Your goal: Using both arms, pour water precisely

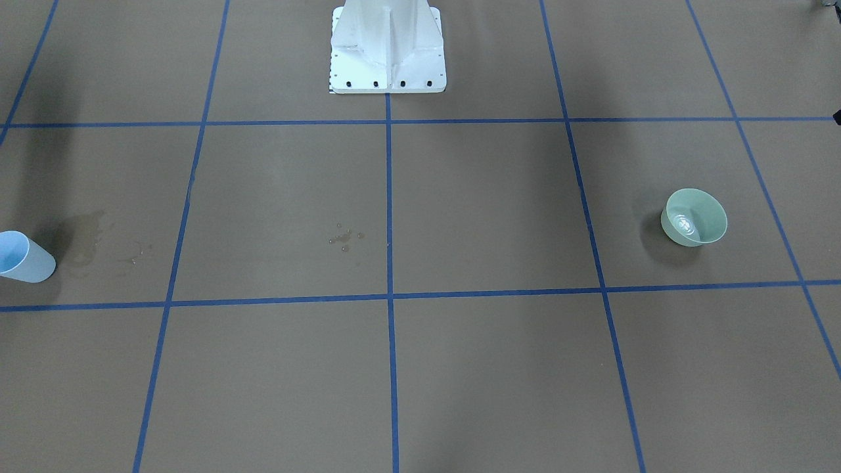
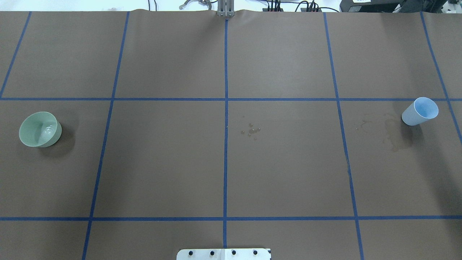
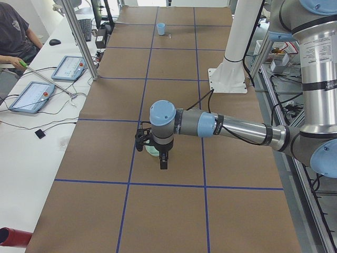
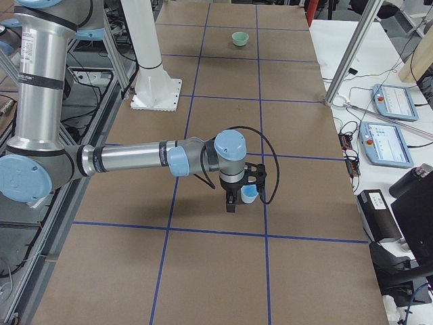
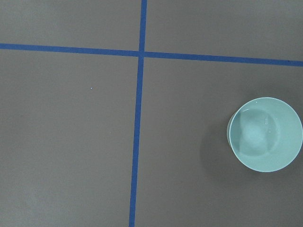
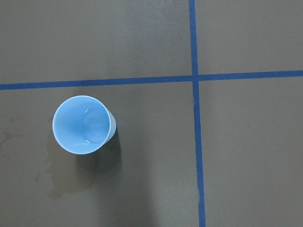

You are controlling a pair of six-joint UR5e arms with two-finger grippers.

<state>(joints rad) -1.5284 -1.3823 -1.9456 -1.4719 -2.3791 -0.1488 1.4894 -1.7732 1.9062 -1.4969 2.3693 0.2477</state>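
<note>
A green bowl (image 1: 696, 217) stands on the brown table at my left, also in the overhead view (image 2: 39, 129) and the left wrist view (image 5: 265, 135). Water (image 1: 686, 223) glints in its bottom. A light blue cup (image 1: 23, 257) stands upright at my right, also in the overhead view (image 2: 419, 111) and the right wrist view (image 6: 83, 125). In the exterior left view my left gripper (image 3: 160, 158) hangs by the bowl (image 3: 152, 151). In the exterior right view my right gripper (image 4: 235, 200) hangs by the cup (image 4: 249, 196). I cannot tell whether either gripper is open or shut.
Spilled droplets (image 2: 251, 130) lie near the table's middle and a wet stain (image 2: 391, 133) lies beside the cup. The white pedestal (image 1: 387, 49) stands at the robot's edge. An operator (image 3: 13, 37) and tablets (image 3: 31, 95) are at a side desk.
</note>
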